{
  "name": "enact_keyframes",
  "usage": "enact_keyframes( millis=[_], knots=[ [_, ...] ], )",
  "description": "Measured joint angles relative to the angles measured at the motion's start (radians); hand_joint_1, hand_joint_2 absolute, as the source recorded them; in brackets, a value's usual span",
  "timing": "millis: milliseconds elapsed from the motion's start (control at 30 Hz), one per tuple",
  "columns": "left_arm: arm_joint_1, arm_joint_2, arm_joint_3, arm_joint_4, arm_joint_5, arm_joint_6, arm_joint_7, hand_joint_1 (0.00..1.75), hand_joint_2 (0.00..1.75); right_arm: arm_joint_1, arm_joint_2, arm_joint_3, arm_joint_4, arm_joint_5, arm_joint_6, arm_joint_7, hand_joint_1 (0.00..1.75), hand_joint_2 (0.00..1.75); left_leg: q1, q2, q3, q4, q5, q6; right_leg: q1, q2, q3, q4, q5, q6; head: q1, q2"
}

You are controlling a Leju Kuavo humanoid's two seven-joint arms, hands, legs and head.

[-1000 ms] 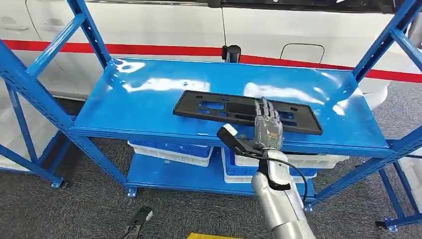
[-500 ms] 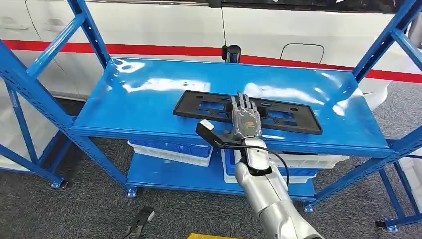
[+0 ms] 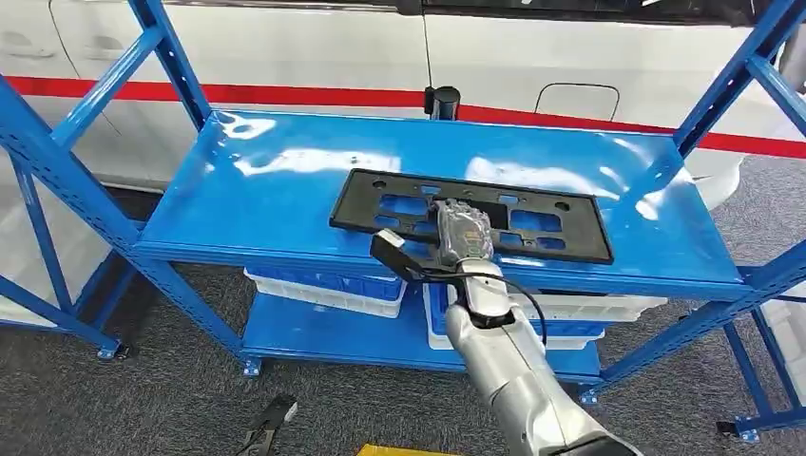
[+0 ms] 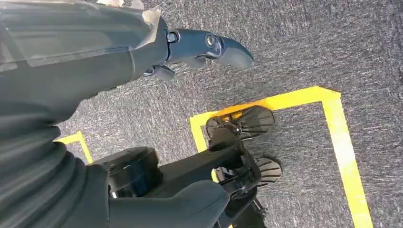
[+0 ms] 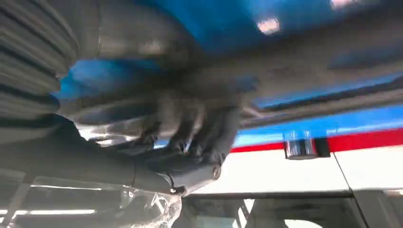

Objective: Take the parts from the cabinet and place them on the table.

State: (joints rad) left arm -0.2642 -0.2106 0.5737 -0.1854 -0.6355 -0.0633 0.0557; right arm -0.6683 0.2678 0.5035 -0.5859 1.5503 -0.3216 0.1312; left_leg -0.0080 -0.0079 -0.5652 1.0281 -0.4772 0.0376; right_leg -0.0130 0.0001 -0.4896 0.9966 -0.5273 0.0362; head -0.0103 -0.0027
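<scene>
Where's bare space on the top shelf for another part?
Bare: the top shelf left of the black plate out to the left upright, and the strip behind it. Smaller patch at the right end. Crowded: front centre, where the right hand grips the plate's near edge.

Blue steel racking on grey carpet

We see a glossy blue shelf catching bright glare, bins on the lower tier, a white car with a red stripe behind, and yellow floor tape on the carpet.
</scene>
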Motion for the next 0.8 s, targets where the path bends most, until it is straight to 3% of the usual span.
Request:
enact_keyframes(
  millis=[567, 800],
  knots=[
    [-0.01, -0.004, -0.001, 0.0, -0.037, -0.036, -0.02, 0.0, 1.75, -0.002, -0.021, -0.012, 0.003, -0.001, -0.017, -0.006, 1.75, 1.75, 0.0, -0.001, 0.001, 0.0, 0.0, 0.0, 0.0, 0.0, 0.001, 0.0, 0.0, 0.0, 0.0, 0.0],
    [-0.015, -0.004, -0.001, 0.0, -0.048, -0.006, -0.021, 0.0, 1.75, 0.092, -0.05, -0.054, -0.182, -0.09, -0.078, -0.086, 1.75, 1.75, -0.001, -0.001, 0.0, 0.0, 0.001, 0.001, 0.0, 0.0, 0.001, 0.0, 0.0, 0.0, 0.0, 0.0]
  ],
)
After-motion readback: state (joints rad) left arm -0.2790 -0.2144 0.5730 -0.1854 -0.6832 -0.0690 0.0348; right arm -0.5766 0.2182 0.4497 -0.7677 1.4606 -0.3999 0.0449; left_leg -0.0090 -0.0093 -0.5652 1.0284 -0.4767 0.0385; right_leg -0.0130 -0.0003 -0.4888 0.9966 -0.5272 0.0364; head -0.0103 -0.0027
